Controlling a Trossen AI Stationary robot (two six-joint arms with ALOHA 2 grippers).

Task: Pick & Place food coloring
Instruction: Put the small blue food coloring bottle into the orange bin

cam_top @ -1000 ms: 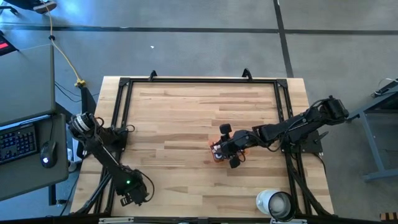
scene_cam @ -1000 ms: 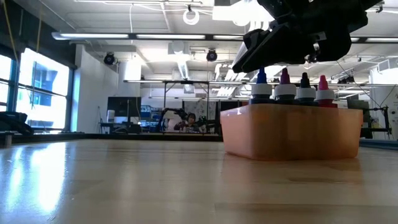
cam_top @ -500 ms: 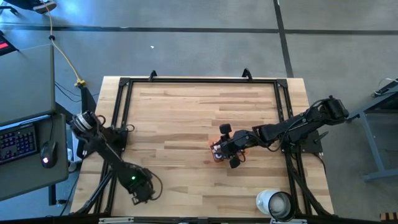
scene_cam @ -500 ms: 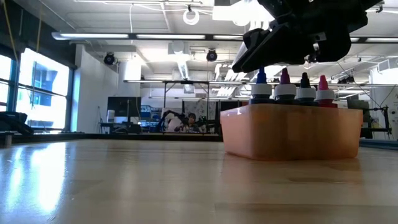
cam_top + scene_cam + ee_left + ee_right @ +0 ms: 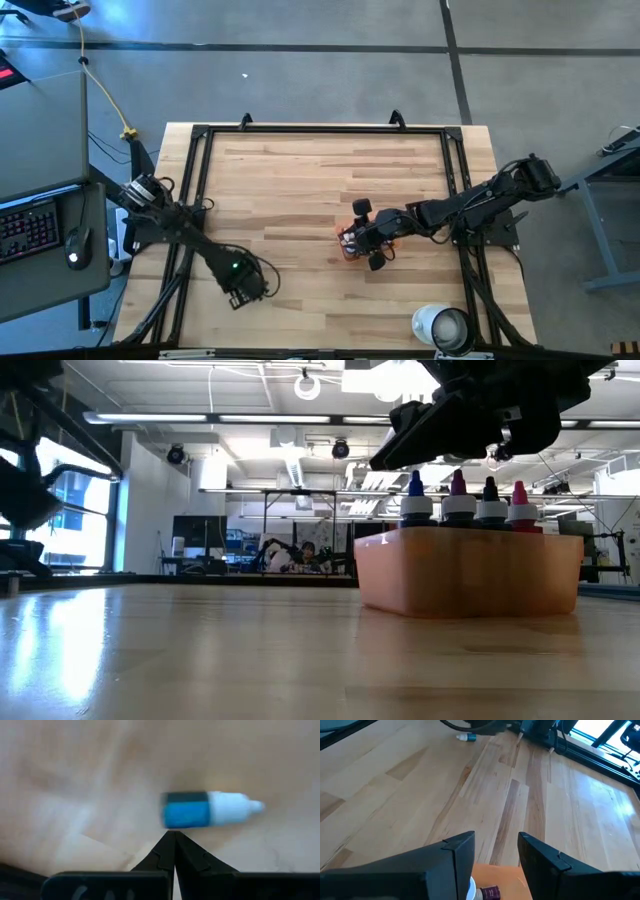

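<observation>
So the left gripper (image 5: 172, 836) is over the near-left part of the wooden table (image 5: 300, 180), fingers pressed together on nothing, with a little blue-labelled, white-tipped plastic bottle (image 5: 210, 810) lying on its side just past the tips. I'd say it's mid-pickup: it needs to open up and straddle it. The right gripper (image 5: 496, 847) hangs spread over the see-through orange tray (image 5: 470, 572), where more pointy-capped bottles (image 5: 468, 500) stand upright.

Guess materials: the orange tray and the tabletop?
Orange tray: probably plastic, since it is translucent, with a soft sheen and rounded moulded corners. Tabletop: looks like wood, pale butcher-block strips with visible grain and seams; the smooth finish reflects the room lights in the low view, so likely sealed.
</observation>
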